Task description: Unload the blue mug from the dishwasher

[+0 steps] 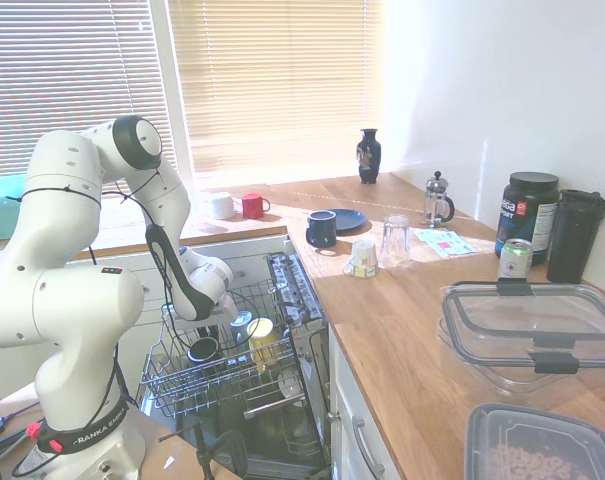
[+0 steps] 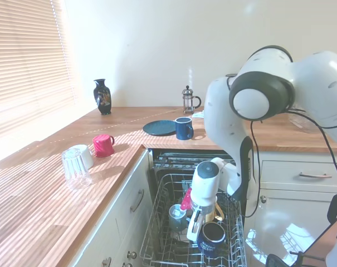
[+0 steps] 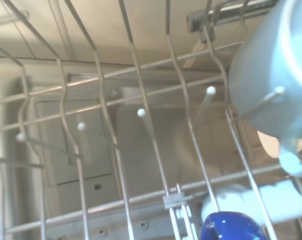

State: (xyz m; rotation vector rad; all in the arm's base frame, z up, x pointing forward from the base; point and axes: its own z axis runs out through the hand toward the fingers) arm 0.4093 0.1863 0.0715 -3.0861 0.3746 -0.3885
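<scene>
Arm: the white arm is reaching down from the left in the first outside view, into the open dishwasher (image 1: 300, 300).
Gripper: the gripper (image 2: 195, 229) is hanging low over the wire rack (image 2: 162, 233), just beside the blue mug (image 2: 213, 235). It is looking like it is touching the mug's side.
Grip: I cannot tell how wide the gripper is standing, or if it is holding the mug.
Blue mug: it is sitting in the rack near the front, mouth up, right under the gripper (image 1: 204, 330). In the wrist view a round blue thing (image 3: 233, 227) is showing at the bottom edge, between the wires.
Also in the rack: a yellow cup (image 1: 262, 335) is standing just beside the blue mug (image 1: 203, 349), and a pale cup (image 2: 176, 214) is sitting on the gripper's other side.
Counter: another navy mug (image 1: 321, 229) is standing next to a dark blue plate (image 1: 350, 219), well apart from the rack.
By the window: a red mug (image 1: 253, 205) and a white mug (image 1: 220, 205) are sitting side by side.
Corner: a dark vase (image 1: 369, 155) is standing upright.
</scene>
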